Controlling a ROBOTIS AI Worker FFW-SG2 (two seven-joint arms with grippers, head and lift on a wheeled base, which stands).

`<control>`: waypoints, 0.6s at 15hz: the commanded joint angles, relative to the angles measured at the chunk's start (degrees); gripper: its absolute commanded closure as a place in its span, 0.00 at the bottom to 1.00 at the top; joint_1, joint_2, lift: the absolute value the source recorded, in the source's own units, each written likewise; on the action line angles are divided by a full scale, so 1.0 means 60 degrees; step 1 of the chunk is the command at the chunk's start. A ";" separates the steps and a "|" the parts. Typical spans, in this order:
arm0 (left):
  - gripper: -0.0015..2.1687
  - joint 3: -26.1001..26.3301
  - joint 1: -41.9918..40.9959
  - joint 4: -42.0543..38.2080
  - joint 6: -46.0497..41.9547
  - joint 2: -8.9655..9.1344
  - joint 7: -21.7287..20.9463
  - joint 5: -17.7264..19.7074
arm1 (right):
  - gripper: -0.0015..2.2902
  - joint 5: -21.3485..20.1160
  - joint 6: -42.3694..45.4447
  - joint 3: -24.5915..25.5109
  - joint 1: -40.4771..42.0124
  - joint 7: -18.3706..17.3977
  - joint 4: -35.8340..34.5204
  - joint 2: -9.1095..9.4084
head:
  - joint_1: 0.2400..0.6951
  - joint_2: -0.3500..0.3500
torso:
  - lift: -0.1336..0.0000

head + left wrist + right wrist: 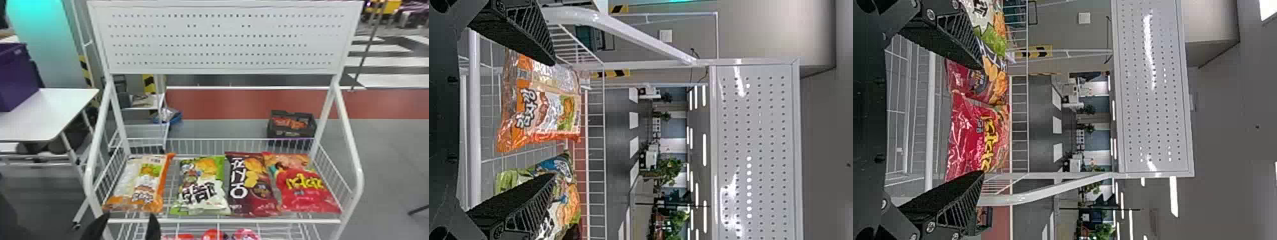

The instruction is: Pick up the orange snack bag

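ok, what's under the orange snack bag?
White wire shelf, visible beside the orange snack bag. The patch directly beneath is covered; can't tell if anything else is there.

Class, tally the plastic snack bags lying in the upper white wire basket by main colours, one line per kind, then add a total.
Orange-and-white plastic snack bag: 1
Green-and-white bag: 1
Dark brown bag: 1
Red bag: 1
Total: 4
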State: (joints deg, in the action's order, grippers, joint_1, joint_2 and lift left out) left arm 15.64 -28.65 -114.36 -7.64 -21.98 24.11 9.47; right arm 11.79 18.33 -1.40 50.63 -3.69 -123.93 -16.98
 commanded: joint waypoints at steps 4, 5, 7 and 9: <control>0.04 0.0527 0.2094 0.1321 0.1560 0.0308 -0.0063 0.0107 | 0.06 -0.0061 -0.0060 -0.0016 0.0000 0.0000 0.0015 0.0018 | 0.57 0.50 | 1.00; 0.04 0.0542 0.2387 0.1570 0.1589 0.0337 -0.0077 0.0180 | 0.06 -0.0061 -0.0060 -0.0016 0.0000 0.0000 0.0029 0.0018 | 0.57 0.50 | 1.00; 0.04 0.0557 0.2929 0.2126 0.2058 0.0484 -0.0107 0.0209 | 0.06 -0.0061 -0.0060 -0.0016 -0.0030 0.0000 0.0059 0.0018 | 0.57 0.50 | 1.00; 0.04 0.0571 0.3354 0.2507 0.2351 0.0499 -0.0224 0.0209 | 0.06 -0.0047 -0.0060 -0.0030 -0.0059 0.0000 0.0132 0.0018 | 0.57 0.50 | 1.00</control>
State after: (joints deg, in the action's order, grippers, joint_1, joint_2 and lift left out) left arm 19.02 -10.36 -101.07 4.90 -19.09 22.87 10.64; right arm 11.43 17.96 -1.55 50.40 -3.69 -123.40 -16.87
